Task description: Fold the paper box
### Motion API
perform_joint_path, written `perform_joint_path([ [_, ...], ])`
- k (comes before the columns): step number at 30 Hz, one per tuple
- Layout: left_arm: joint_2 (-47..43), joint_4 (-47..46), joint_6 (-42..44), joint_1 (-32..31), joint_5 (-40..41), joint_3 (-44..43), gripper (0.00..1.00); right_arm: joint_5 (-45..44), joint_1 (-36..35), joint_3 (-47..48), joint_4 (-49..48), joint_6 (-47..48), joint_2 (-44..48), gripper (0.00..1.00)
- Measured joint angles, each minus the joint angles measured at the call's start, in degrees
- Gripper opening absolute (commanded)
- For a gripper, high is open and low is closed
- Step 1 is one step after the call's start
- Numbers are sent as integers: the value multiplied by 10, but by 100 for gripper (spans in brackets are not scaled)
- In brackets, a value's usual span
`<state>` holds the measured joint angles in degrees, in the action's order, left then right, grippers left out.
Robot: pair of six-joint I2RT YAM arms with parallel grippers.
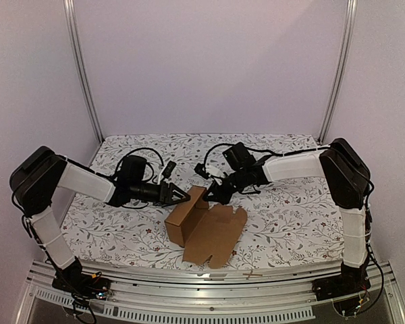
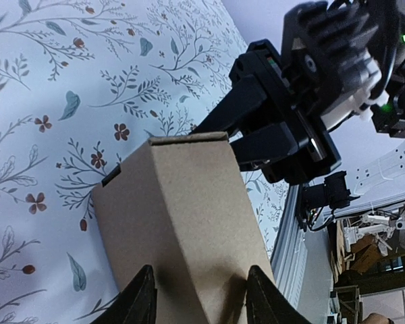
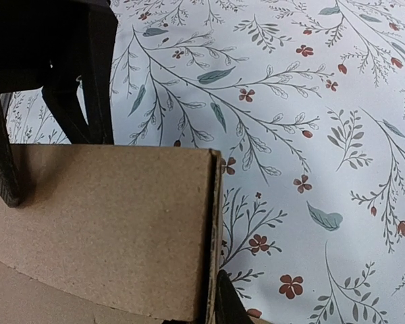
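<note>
Closely, left pincer [image 1: 183,196] and right pincer [image 1: 210,195] flank the paper box [image 1: 189,220].

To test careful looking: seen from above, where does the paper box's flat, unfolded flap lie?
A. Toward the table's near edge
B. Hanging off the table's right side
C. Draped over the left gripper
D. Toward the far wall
A: the flat flap spreads out from the raised part of the paper box toward the near edge of the table.

black arms [image 1: 34,177] in white sleeves [image 1: 88,181], black cables [image 1: 143,151] looping by the wrists.
</note>
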<state>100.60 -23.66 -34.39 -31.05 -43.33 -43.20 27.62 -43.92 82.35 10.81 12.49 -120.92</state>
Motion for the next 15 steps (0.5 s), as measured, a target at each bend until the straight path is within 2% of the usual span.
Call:
perform_joint_path([
  [4,9,-49,-41,6,-12,7,46,-11,-6,-2,-10,-14,0,2],
  [8,10,-91,-79,16,-13,20,50,-31,-8,-2,-4,-17,4,0],
  [15,10,-155,-127,44,-3,57,54,-83,-9,-5,109,48,64,0],
])
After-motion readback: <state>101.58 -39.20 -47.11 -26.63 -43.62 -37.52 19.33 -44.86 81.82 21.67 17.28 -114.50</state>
